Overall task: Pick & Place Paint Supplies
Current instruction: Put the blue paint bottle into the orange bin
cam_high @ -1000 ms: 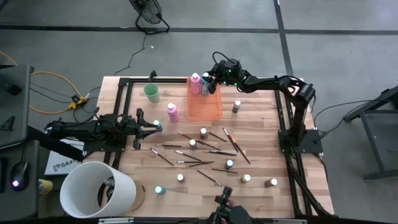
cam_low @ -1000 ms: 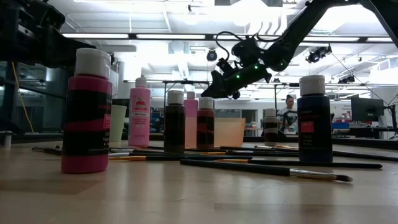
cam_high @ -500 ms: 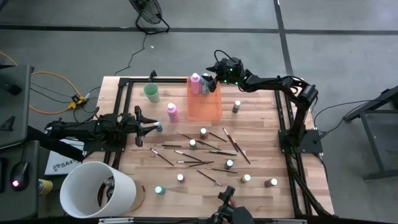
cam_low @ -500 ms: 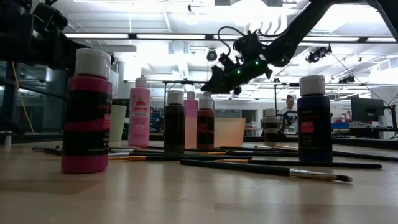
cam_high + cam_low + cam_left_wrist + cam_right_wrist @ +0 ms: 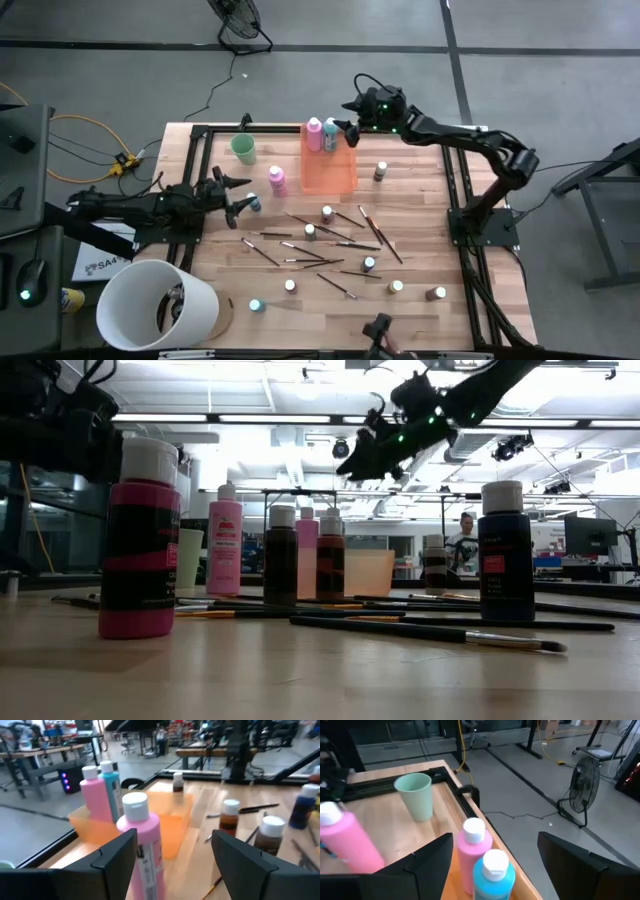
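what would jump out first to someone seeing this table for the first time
Probably the translucent orange tray at the table's far edge, with a pink bottle and a teal bottle standing in it and the right gripper, jaws open, raised just above them. Next, the scatter of thin brushes and tiny pale-capped bottles across the middle of the table. The left gripper, also open, sits near another pink bottle outside the tray.
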